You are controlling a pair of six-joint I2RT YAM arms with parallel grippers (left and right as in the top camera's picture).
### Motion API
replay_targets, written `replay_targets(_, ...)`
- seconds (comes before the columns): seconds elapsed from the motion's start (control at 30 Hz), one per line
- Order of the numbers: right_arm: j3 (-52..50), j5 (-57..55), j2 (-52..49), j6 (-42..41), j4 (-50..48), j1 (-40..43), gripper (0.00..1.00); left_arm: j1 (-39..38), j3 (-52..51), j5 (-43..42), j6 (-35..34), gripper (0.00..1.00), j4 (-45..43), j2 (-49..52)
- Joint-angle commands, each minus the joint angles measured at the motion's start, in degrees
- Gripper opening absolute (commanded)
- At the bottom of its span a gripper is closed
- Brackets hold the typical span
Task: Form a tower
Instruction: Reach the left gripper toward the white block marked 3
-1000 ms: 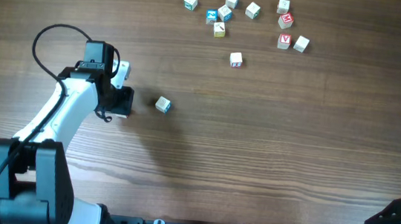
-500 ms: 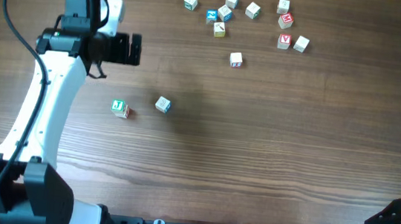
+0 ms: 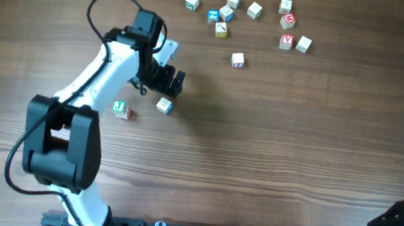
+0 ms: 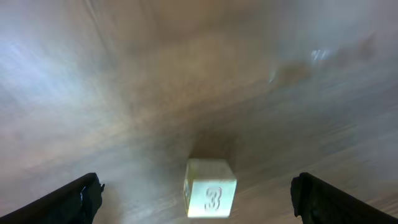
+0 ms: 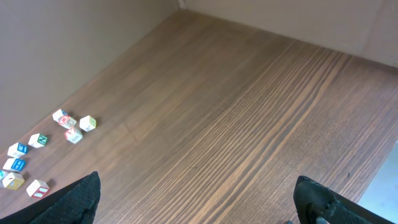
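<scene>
Left wrist view, blurred: left gripper (image 4: pixel 196 186) spread wide around a loose cube (image 4: pixel 210 196) apparently marked "3", not touching. The tower (image 3: pixel 120 109), green "J" on top, sits off to its side. Right gripper (image 5: pixel 196 199) gapes empty.

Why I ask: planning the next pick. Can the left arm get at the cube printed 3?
Probably yes: the left arm hovers near the 3 cube, jaws open to either side, nothing between.
</scene>
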State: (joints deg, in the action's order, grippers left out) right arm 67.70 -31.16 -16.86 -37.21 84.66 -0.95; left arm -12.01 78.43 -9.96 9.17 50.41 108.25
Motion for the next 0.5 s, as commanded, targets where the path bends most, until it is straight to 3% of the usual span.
replay_targets(0.0, 0.2, -0.9, 0.3, -0.3, -0.1, 0.2, 1.0, -0.2, -5.2, -0.7, 4.5, 1.0, 0.1, 0.8)
replay_targets(0.47, 0.2, -0.9, 0.3, -0.3, -0.1, 0.2, 1.0, -0.2, -10.0, -0.7, 4.6, 1.0, -7.1, 0.8)
